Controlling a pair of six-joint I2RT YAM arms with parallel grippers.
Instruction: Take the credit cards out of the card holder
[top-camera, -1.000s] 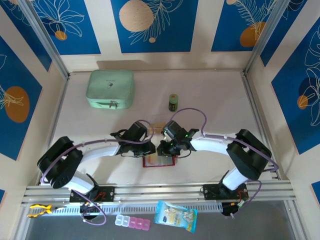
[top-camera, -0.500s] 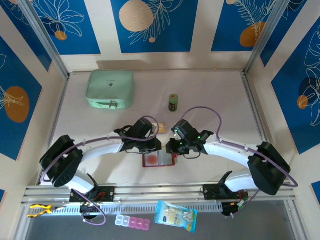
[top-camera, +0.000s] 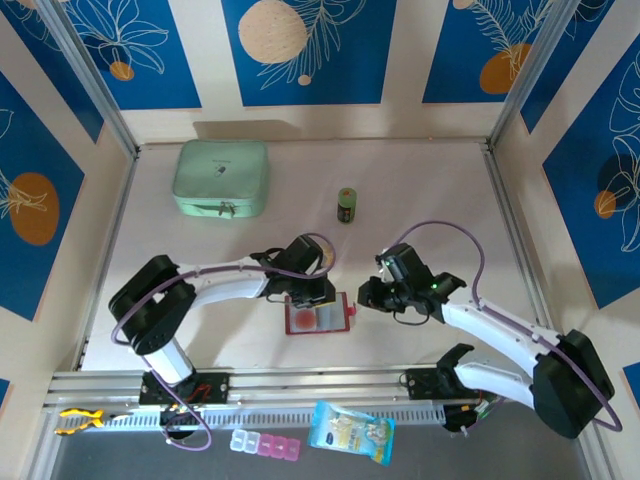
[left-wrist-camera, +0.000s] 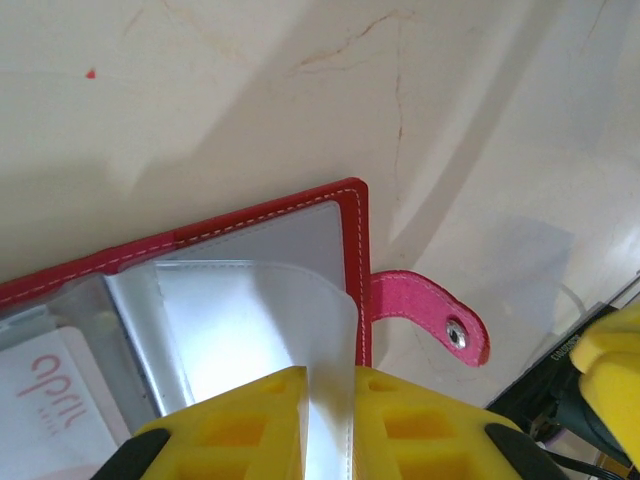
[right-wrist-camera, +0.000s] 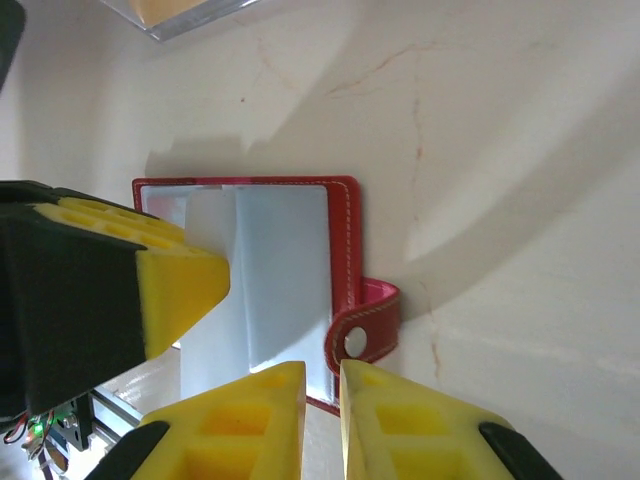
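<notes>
Left gripper (left-wrist-camera: 330, 400) is pinched nearly closed on a clear sleeve (left-wrist-camera: 250, 330) of the card holder (top-camera: 322, 317); the sleeve's edge runs down between the yellow fingers. On the right gripper (right-wrist-camera: 322, 400) the fingers are nearly together and I see nothing between them. It hangs just right of the holder, above the snap tab (right-wrist-camera: 375, 310), and I can't tell whether it makes contact. The holder lies open on the table (top-camera: 430, 190), centre-front, between the two grippers. Count: one card holder, one white card (left-wrist-camera: 50, 395) with red lettering inside a sleeve, one clear tray (right-wrist-camera: 200, 22), one mint-green zip case (top-camera: 221, 178) and one small green canister (top-camera: 346, 204). Left wrist view gives me the pinch on the sleeve and the card's lettering, which I can't make out from above. Right wrist view adds the tray at its top edge, with a tan-orange item (right-wrist-camera: 180, 8) in it that I can't identify, plus a left finger over the holder's left half. The case and canister, well behind the holder, show up on the top view.
</notes>
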